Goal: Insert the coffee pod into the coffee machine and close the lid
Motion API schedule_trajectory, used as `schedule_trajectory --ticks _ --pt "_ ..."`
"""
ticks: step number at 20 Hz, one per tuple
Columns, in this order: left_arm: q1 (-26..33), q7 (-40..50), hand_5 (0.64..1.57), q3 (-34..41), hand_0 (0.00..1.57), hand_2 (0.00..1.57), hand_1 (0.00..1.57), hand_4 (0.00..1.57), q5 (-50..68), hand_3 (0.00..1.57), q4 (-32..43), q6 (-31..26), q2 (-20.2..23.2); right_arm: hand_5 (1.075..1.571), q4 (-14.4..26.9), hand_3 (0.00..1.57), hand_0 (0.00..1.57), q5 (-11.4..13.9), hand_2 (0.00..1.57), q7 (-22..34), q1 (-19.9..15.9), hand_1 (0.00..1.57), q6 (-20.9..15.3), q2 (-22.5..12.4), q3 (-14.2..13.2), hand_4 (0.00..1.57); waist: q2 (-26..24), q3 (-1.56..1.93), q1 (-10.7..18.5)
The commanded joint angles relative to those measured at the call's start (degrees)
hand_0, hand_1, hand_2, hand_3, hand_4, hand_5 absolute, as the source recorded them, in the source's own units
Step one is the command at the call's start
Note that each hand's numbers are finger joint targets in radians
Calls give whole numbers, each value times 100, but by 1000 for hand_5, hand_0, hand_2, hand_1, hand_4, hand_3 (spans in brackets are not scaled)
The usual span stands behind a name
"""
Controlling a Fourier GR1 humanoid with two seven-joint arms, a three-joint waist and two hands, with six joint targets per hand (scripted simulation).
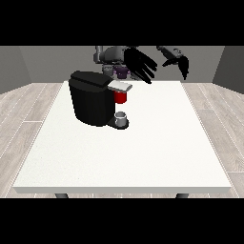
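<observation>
Black hands (140, 64) (177, 61) above machine (93, 97); fingers seemingly straight.

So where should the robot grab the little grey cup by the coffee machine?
Probably round its side walls, coming from the right: the grey cup stands upright on the machine's base, and the coffee machine blocks its left. Both hands, and, hang behind it.

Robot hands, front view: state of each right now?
Robot hand at the view's left: open, fingers spread, holding nothing.
Robot hand at the view's right: empty; fingers cannot be told.
</observation>
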Motion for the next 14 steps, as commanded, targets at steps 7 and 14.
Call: schedule_trajectory --ticks 7,14 --pt "-436 289 1571 -126 0 0 0 347 -4 0 -356 -34 -11 1571 544 0 0 -205 0 -1645 -915 0 -67 527 125 101 533 -192 320" --pt "192 -8 1571 -141 0 0 0 266 -171 0 -185 268 -178 1571 515 0 0 -236 0 -2196 -848 0 -40 1263 605 0 44 -196 -294"
